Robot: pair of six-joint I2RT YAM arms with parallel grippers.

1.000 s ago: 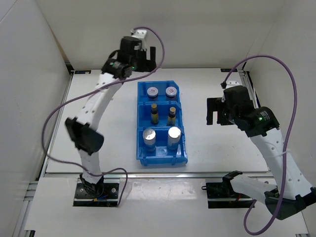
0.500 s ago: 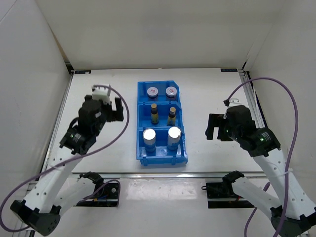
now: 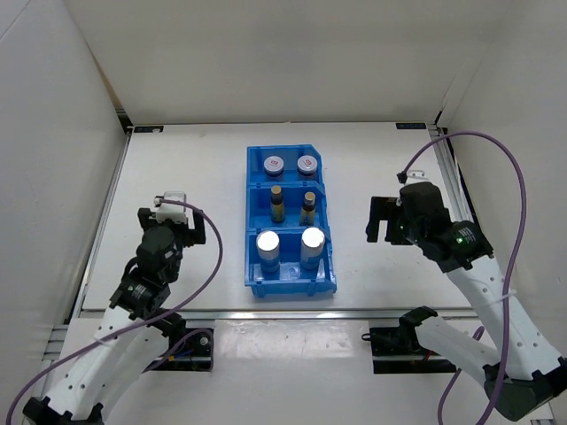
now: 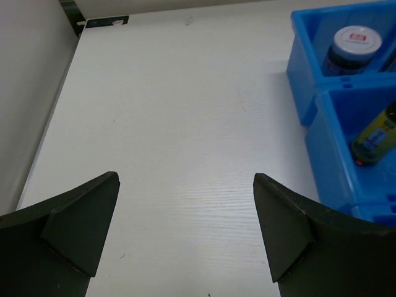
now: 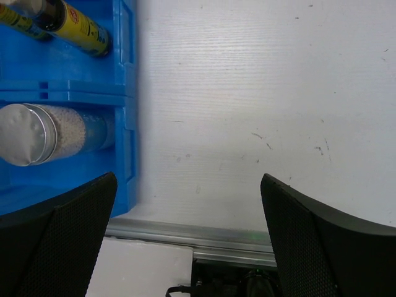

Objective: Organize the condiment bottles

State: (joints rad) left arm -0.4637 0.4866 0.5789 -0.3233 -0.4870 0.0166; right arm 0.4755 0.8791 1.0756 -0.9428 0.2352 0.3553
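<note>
The condiment bottles all stand in a blue three-compartment bin (image 3: 252, 221). Two white-lidded jars (image 3: 275, 164) fill the far section, two slim brown bottles (image 3: 277, 204) the middle, and two silver-topped cylinders (image 3: 267, 243) the near one. My left gripper (image 3: 171, 223) hangs open over bare table left of the bin. The left wrist view shows this gripper (image 4: 185, 179) empty, with a jar (image 4: 354, 44) and a yellow-labelled bottle (image 4: 376, 136) at right. My right gripper (image 3: 376, 220) is open to the right of the bin. Its wrist view shows that gripper (image 5: 188, 179) empty, beside a cylinder (image 5: 52, 133).
The white enclosure wall (image 4: 25, 93) runs close along the left side of the table. An aluminium rail (image 5: 185, 232) marks the table's near edge under my right gripper. Purple cables (image 3: 505, 177) loop off both arms.
My left arm has swung from the far back corner of the bin down to the near left of the table. The right arm shifted only slightly. Both grippers stayed open.
</note>
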